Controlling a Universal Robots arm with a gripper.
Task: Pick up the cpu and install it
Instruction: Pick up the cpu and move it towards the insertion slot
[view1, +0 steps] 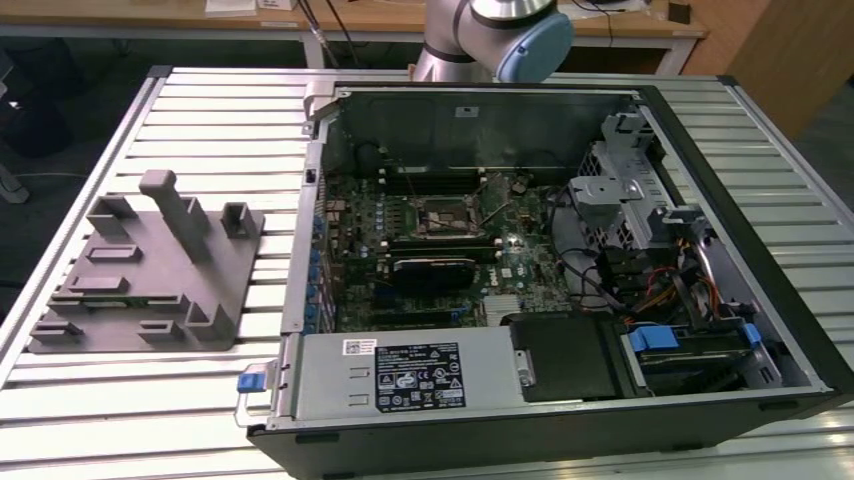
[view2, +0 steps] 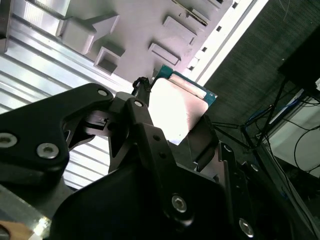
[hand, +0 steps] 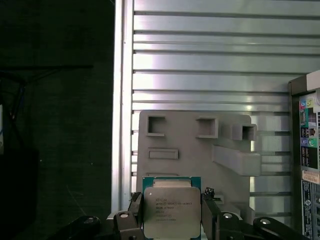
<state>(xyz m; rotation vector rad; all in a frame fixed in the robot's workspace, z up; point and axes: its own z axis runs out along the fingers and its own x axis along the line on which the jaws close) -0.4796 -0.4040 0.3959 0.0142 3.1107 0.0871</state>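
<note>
Grey jig (hand: 190, 132) beneath clamped cpu (hand: 171, 212)

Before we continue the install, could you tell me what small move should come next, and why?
Probably carry the cpu toward the socket in the open case: the gripper is shut on it, and the grey fixture, not the socket, lies beyond it.

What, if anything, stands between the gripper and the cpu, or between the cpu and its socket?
Nothing visible. In the first wrist view the gripper is shut on the cpu, with the grey fixture behind it. In the exterior view the case lies open with the socket uncovered.
</note>
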